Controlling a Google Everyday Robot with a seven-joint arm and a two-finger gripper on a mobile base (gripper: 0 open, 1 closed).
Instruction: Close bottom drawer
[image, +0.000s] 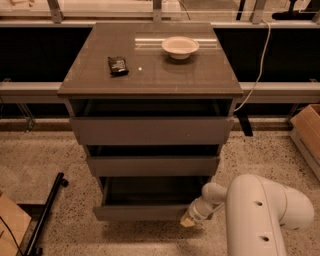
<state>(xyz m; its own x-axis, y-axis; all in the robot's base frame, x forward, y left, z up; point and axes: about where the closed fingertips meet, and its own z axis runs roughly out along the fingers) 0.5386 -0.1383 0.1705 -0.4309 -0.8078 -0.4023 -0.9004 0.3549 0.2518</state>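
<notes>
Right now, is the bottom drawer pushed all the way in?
No, the bottom drawer sticks out from the cabinet, its dark inside showing, with the robot's jaws at its front corner.

Arm (265, 215): glossy white plastic shell, a fat rounded housing shaped like a bent tube. Small dark holes (255, 204) are dotted over the shell (screw recesses or vents, can't tell which). It necks down to a smaller white ball-like joint (213, 191), then a short off-white wrist segment (201, 208) with faint rings round it. Gripper (188, 220) sits at that thin end, low in the view just right of centre. Its tip is tan/yellowish, duller than the white shell behind it.
</notes>
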